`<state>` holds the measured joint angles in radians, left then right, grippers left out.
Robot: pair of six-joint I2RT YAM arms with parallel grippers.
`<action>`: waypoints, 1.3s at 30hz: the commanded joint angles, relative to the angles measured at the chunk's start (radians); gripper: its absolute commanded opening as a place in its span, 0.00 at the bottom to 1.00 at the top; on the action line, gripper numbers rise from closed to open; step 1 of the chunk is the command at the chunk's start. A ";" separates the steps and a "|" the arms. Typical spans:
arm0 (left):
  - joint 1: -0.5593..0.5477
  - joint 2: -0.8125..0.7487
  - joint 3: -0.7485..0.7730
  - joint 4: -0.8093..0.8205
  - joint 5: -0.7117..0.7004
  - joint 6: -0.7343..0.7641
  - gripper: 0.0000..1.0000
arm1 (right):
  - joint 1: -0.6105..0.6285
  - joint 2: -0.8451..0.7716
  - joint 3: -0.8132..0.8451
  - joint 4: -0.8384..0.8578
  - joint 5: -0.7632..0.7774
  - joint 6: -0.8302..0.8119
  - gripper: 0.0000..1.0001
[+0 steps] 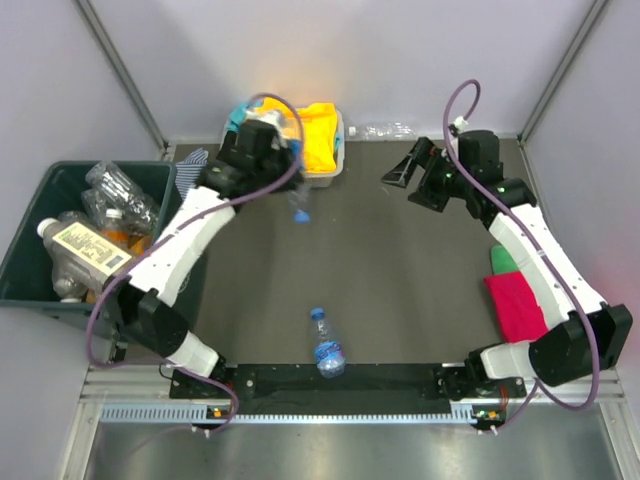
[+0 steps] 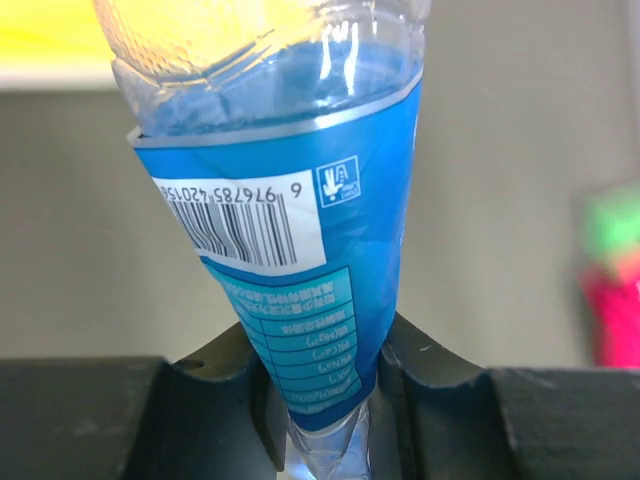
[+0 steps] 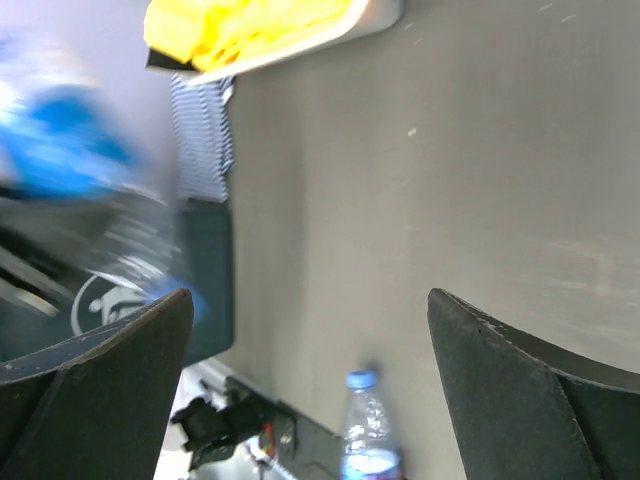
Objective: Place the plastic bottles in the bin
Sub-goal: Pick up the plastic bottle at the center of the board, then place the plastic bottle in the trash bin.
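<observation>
Tabletop (image 1: pixel 400 270): dark, with a wide bare middle between the arms; walls close in on the left, right and far sides.
Bin (image 1: pixel 20 265): off the left edge, bottles (image 1: pixel 110 200) piled close to its rim.
Tray (image 1: pixel 322 181): far centre, at the far edge.
Cloth (image 1: pixel 515 300): red, by the right edge.
Right tool (image 1: pixel 402 166): far right, jaws wide apart, holding nothing.
Left tool (image 2: pixel 322 385): clamped on held bottle (image 2: pixel 290 200), over the tray's near side.
Near bottle (image 1: pixel 326 345): lying at the near edge, centre.
Far bottle (image 1: pixel 385 130): clear, at the far edge, right of the tray.
</observation>
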<state>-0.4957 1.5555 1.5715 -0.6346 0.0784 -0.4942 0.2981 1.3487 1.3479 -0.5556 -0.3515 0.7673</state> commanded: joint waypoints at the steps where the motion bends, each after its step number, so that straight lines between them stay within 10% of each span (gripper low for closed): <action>1: 0.164 -0.141 0.227 -0.325 -0.557 0.163 0.14 | -0.010 -0.071 -0.041 -0.052 0.060 -0.051 0.99; 5: 0.273 -0.175 0.355 -0.424 -0.837 0.249 0.20 | -0.011 -0.080 -0.085 -0.055 0.051 -0.052 0.99; 17: 0.488 -0.291 0.323 -0.424 -0.979 0.269 0.32 | -0.010 -0.037 -0.069 -0.067 0.025 -0.083 0.99; 19: 0.488 -0.316 0.277 -0.418 -0.980 0.252 0.54 | -0.010 -0.028 -0.067 -0.069 0.022 -0.085 0.99; 21: 0.488 -0.356 0.249 -0.404 -0.976 0.243 0.96 | -0.008 -0.020 -0.067 -0.073 0.011 -0.094 0.99; 23: 0.490 -0.389 0.233 -0.392 -0.951 0.247 0.99 | -0.010 -0.004 -0.062 -0.092 -0.004 -0.108 0.99; 39: 0.421 -0.403 0.099 -0.332 0.044 0.310 0.99 | 0.016 0.021 -0.081 -0.138 0.029 -0.114 0.99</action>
<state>-0.0216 1.1374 1.7626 -0.9791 -0.1596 -0.1596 0.3058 1.3796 1.2442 -0.6895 -0.3363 0.6621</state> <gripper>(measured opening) 0.987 0.987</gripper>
